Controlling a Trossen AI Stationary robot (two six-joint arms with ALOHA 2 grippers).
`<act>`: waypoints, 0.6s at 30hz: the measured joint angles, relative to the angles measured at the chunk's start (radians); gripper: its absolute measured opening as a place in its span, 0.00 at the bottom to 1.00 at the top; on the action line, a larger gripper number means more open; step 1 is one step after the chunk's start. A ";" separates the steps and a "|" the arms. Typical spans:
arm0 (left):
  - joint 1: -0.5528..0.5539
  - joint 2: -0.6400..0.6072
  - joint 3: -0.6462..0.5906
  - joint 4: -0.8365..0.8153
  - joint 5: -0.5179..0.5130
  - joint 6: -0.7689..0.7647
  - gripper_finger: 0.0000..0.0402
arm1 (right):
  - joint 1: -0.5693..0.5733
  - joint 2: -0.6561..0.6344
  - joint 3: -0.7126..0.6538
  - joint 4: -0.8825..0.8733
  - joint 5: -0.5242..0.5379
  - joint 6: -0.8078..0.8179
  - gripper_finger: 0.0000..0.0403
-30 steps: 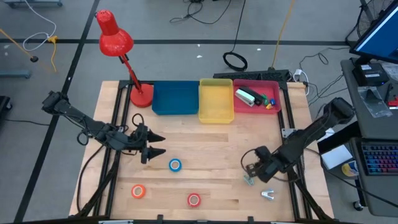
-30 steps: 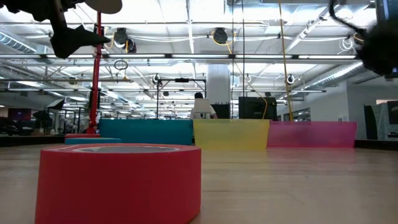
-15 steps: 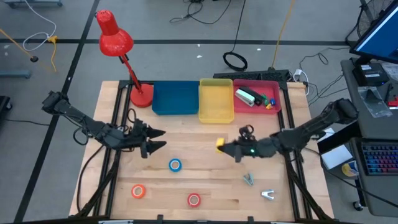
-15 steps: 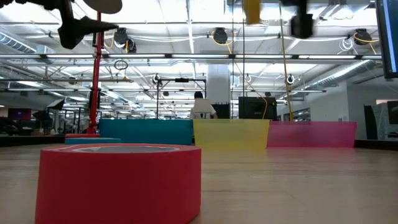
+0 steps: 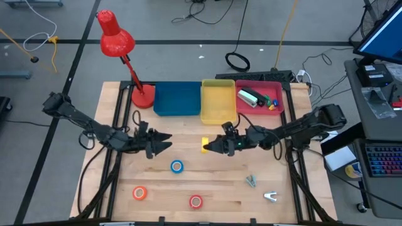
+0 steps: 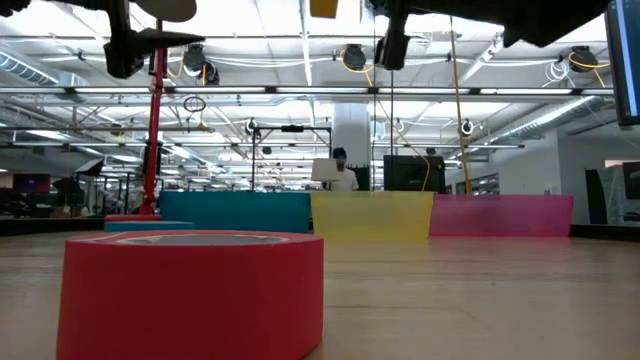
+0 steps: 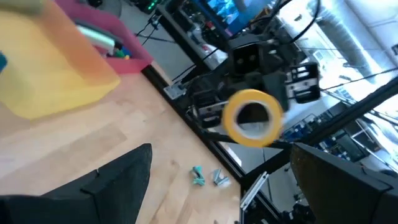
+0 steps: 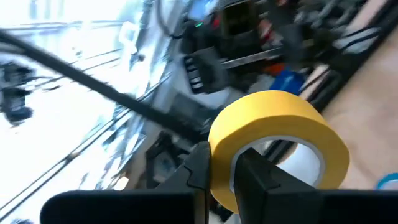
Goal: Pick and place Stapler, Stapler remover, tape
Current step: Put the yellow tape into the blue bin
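**Yellow tape aloft, carried toward the left gripper**

The yellow ring-shaped tape roll with a pale centre (image 5: 205, 145) sits clamped between the jaws of the right gripper (image 5: 213, 147), one finger through its hole as the right wrist view shows (image 8: 273, 149). A second ago this gripper was low at the table's right edge near the small teal clip (image 5: 251, 181); now it has swung to mid-table with the roll lifted clear of the wood, just short of the yellow plastic bin (image 5: 218, 100). That suggests the pick is done and a handover comes next. Facing it, well apart, the left gripper (image 5: 161, 142) hovers with jaws spread and nothing between them. Blue (image 5: 176, 166), orange (image 5: 139, 193) and red (image 5: 196, 201) tape rolls still lie on the table beyond
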State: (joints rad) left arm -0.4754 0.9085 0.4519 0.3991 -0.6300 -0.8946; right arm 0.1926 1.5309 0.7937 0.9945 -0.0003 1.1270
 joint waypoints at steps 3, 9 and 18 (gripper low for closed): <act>0.016 0.056 0.000 0.029 0.004 -0.037 0.94 | -0.003 0.009 0.000 0.026 -0.074 0.013 0.07; 0.053 0.170 0.004 0.119 0.059 -0.085 0.94 | -0.003 0.008 0.000 0.050 -0.109 0.012 0.07; 0.118 0.360 0.161 0.152 0.168 -0.062 0.94 | -0.003 0.007 0.000 0.049 -0.080 0.012 0.07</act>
State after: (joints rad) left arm -0.3570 1.2686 0.6124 0.5509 -0.4620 -0.9565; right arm 0.1894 1.5383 0.7937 1.0438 -0.0799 1.1386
